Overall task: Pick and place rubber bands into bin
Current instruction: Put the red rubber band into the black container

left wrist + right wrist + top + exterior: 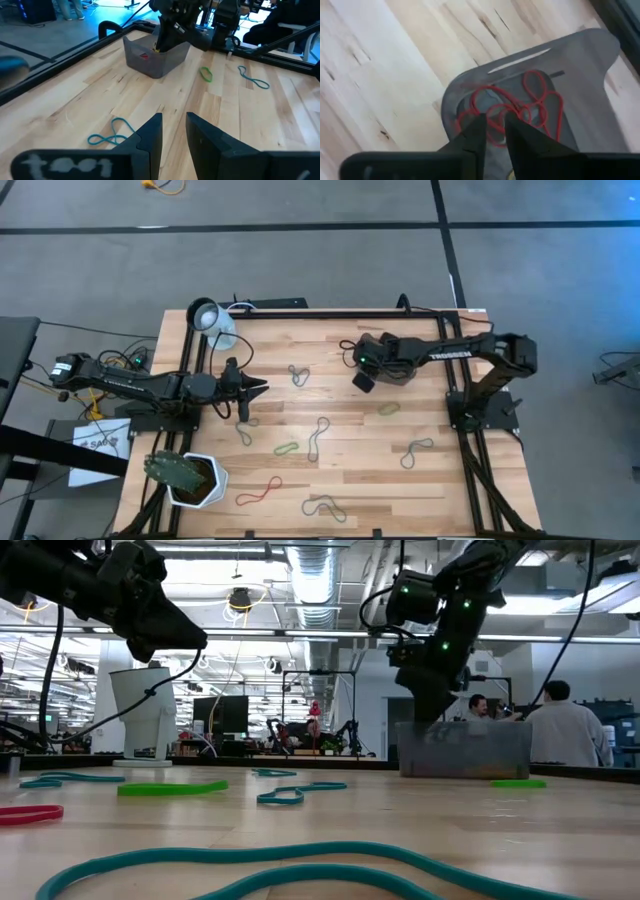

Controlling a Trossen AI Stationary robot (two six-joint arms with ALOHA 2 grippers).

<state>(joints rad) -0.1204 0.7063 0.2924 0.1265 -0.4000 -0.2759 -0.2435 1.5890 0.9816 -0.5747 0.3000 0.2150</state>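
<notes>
a few red bands and a yellow one binned, most of the table left to clear

the right gripper is hanging directly over the small dark grey rectangular open-topped bin, which is sitting on the light wooden slatted table toward its far right part. its fingers are standing slightly apart with a narrow gap between them and nothing gripped in that gap, so they are reading as released. inside the bin, a tangle of thin red rubber loops is lying on the floor of the tray; that and a yellow band are the only finished work showing.

the left gripper is waiting above the left part of the table, pointing toward the middle, its fingers parted and grasping nothing.

a good deal is remaining. in the high view, a grey-teal band is lying near the table's middle, a green band is resting below the right arm, another green band and a long teal loop are sitting in the centre, a teal band is lying toward the right, a red band and a dark teal band are lying along the near edge, and one more teal band is lying just below the left gripper. by my judgement the task is at an early stage, with most bands outside the bin.
</notes>
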